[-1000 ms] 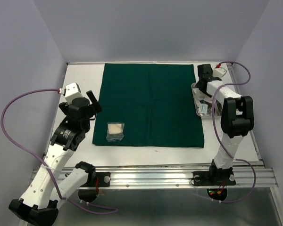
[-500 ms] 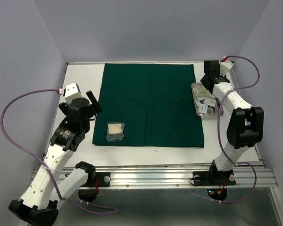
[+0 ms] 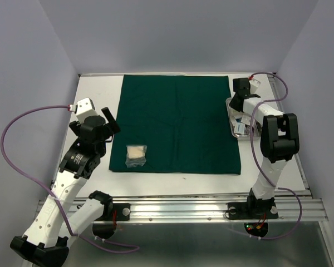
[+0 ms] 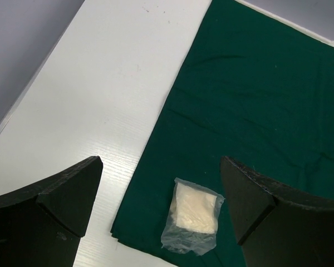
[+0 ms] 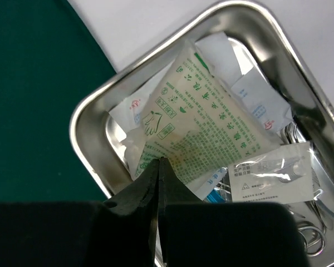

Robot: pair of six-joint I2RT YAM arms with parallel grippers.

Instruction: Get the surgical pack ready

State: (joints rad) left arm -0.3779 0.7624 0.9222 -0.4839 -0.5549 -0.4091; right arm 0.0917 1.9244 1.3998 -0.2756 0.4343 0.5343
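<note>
Down from its raised pose of half a second ago, the right gripper (image 5: 158,161) is back at the tray (image 5: 77,130), fingers pressed together on the near corner of a green-printed packet (image 5: 203,119) — a corner pinch likely meant to peel it off the pile. It is pale and puffy, slanting across smaller white sachets (image 5: 256,100); a clear pouch (image 5: 273,172) lies beside it. The tray sits just off the drape's (image 3: 175,122) right edge. One gauze (image 4: 193,222) lies near the drape's front-left corner — the left gripper (image 4: 161,167) hangs spread wide near the drape's left edge, holding nothing.
</note>
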